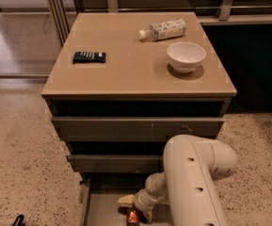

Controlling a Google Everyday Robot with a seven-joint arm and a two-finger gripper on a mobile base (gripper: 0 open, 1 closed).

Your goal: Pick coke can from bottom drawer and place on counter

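One gripper (134,213) in bottom drawer (105,212), glossy tan counter (126,74), speckled floor (18,149)

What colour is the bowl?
White bowl, best in camera view. Gripper sits in the bottom drawer by the coke can.

Counter (126,79): one. On it:
- one white bowl (186,56)
- one plastic bottle (164,30)
- one dark flat packet (89,57)

Drawers: three in all, counting two upper drawers (138,126) and one bottom drawer (105,208).
Coke can (133,216): one.
Arm (192,173): one.
Gripper (134,210): one, down in the bottom drawer at the can.
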